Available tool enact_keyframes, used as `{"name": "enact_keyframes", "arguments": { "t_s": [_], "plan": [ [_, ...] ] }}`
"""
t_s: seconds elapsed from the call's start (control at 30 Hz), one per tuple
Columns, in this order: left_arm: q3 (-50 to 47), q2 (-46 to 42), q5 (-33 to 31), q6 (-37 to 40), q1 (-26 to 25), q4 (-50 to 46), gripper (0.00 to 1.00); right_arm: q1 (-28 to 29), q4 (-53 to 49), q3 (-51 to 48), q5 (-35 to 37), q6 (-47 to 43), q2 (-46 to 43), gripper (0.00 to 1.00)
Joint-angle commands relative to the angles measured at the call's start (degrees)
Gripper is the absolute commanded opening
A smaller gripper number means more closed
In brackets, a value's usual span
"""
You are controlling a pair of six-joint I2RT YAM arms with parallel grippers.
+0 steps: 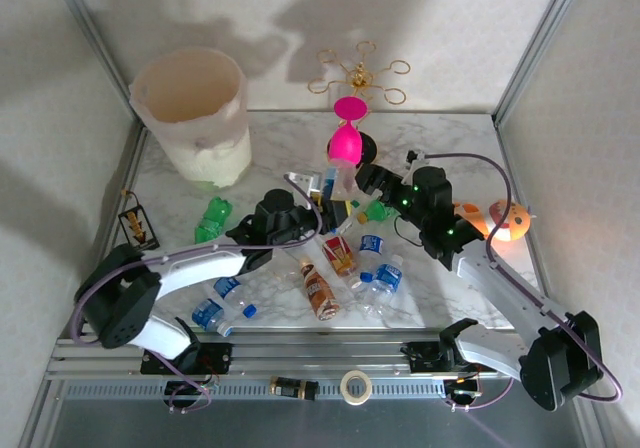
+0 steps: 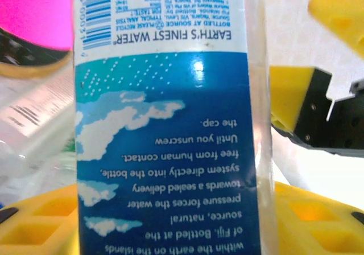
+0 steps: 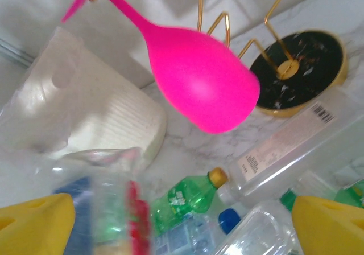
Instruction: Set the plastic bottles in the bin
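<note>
Plastic bottles [image 1: 320,290] litter the table [image 1: 440,143]; the bin [image 1: 205,153] stands far-left.

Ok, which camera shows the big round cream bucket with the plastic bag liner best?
Top external: the round cream bucket stands whole at the far left corner of the table, its open mouth in plain view. The right wrist view catches a blurred part of its ribbed side.

Plastic bottles [image 1: 381,280] strewn mid-table, several blue-labelled; lined cream bin [image 1: 212,140] far-left.

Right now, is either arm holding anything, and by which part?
The left fingers seem to clasp a blue-labelled water bottle around its labelled middle; the right fingers stand open, holding nothing.
</note>
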Motion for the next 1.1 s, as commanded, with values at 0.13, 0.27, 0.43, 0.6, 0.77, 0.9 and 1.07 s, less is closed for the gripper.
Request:
{"name": "enact_keyframes", "arguments": {
  "t_s": [0.13, 0.27, 0.43, 0.6, 0.77, 0.9, 1.07],
  "plan": [
    [0.6, -12.5, -9.4, 6.4, 3.3, -9.1, 0.31, 0.0, -2.8, -0.3, 9.3, -1.9, -2.2, 0.99],
    [3.8, -16.8, -11.5, 8.7, 7.2, -14.5, 0.06, -0.4, -1.8, -2.6, 9.6, -1.5, -2.3, 0.99],
    [10.4, -18.1, -13.2, 11.9, 13.5, -20.6, 0.0, -0.7, 0.0, -5.8, 9.0, -1.1, -2.3, 0.99],
    [18.2, -15.8, -13.0, 13.5, 21.3, -24.0, 0.0, -1.1, -0.4, -7.6, 10.7, -0.1, -2.2, 0.99],
    [28.0, -9.3, -10.6, 11.4, 30.7, -26.3, 0.0, -2.0, -1.6, -8.0, 11.4, 0.2, -3.1, 0.99],
    [37.4, -2.1, -11.4, 11.5, 35.4, -30.0, 0.0, -2.2, -2.3, -8.5, 12.1, -0.4, -4.5, 0.99],
    [45.5, 5.2, -12.0, 12.2, 39.4, -33.9, 0.0, -2.2, -1.2, -11.1, 12.8, -0.8, -7.5, 0.99]
  ]
}}
